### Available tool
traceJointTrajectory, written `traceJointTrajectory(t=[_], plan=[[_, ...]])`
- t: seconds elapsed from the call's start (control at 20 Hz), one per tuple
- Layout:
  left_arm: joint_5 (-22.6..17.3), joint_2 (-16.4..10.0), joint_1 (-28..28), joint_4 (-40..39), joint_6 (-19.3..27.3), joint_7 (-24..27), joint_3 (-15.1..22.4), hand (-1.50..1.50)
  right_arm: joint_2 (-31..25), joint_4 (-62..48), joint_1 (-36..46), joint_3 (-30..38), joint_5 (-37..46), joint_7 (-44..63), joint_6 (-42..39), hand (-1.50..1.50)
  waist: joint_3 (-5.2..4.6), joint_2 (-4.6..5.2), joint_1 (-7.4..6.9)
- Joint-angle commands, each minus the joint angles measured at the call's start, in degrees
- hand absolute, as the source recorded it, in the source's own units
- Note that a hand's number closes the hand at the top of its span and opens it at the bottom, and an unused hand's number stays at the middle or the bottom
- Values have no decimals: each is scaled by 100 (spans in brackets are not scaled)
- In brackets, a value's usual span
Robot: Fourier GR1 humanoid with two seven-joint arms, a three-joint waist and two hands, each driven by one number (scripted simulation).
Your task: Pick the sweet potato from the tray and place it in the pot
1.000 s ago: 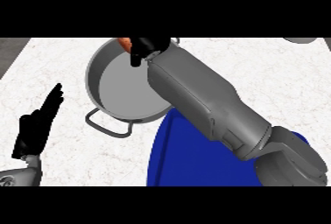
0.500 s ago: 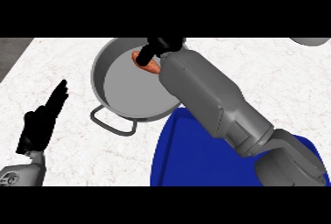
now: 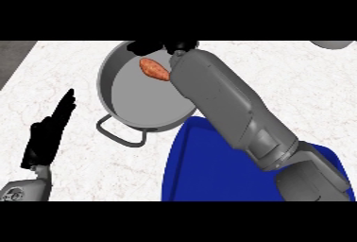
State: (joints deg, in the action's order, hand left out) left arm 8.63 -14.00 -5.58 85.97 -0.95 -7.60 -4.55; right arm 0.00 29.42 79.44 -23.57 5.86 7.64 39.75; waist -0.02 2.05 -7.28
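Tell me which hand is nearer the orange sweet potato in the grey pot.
Right. The right hand is over the far rim of the round grey metal pot, just beyond the orange sweet potato inside it. The left hand rests open at the view's left, outside the pot.

The right forearm (image 3: 223, 104) slants from the lower right up toward the top centre, ending in the right hand (image 3: 180, 46) at the upper edge. The left hand (image 3: 47, 132) rests at the lower left, fingers (image 3: 66, 101) straight and pointing up.

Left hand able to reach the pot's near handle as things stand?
Probably yes. The left hand rests open beside the pot, and nothing stands between it and the handle.
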Motion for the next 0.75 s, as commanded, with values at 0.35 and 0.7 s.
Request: traceJointTrajectory(t=[0.35,0.7], plan=[[-59,-34,192,110,76,-176,-231,0,0,352,-448,394,-1672,-1166,-529,-150,0,-140,376],[-15,5,559,543,192,-342,-338,0,-50,831,-1058,742,-1610,-1437,-975,-150,4,-214,665]])
